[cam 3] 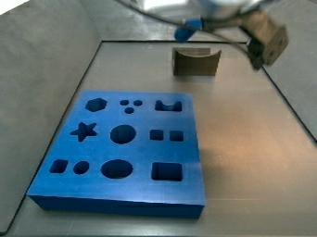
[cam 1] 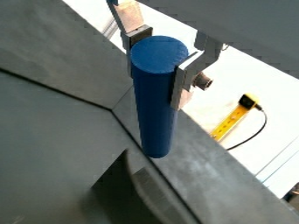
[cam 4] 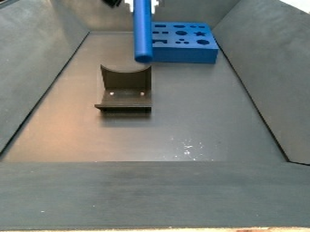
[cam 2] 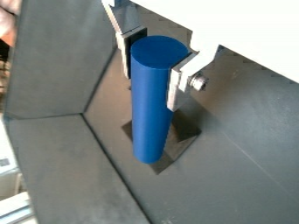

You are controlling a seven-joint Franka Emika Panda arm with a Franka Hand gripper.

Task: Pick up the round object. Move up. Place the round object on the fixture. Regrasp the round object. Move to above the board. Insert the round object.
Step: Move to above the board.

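The gripper (cam 1: 158,63) hung above the desk (cam 4: 182,118), its jaws pinching the round object (cam 1: 153,94) near its top end, so that the blue peg hung at a slant with its flat upper face showing in both wrist views (cam 2: 153,96). One silver finger (cam 1: 191,77) pressed flat against the peg's side. In a side view the round object (cam 4: 141,32) hung clear of the floor, its lower end just above the fixture (cam 4: 125,88), which stood on its base plate with the curved notch facing up and bare floor all round it. The board (cam 4: 183,42) lay farther back and to the right, well apart from the fixture, with open desk between them. In a side view the board (cam 3: 121,148) took up much of the desk, its edges near the grey wall (cam 3: 44,83) on one side, while the fixture (cam 3: 195,61) stood beyond its far edge, and the blurred gripper (cam 3: 205,23) hung over that far end.
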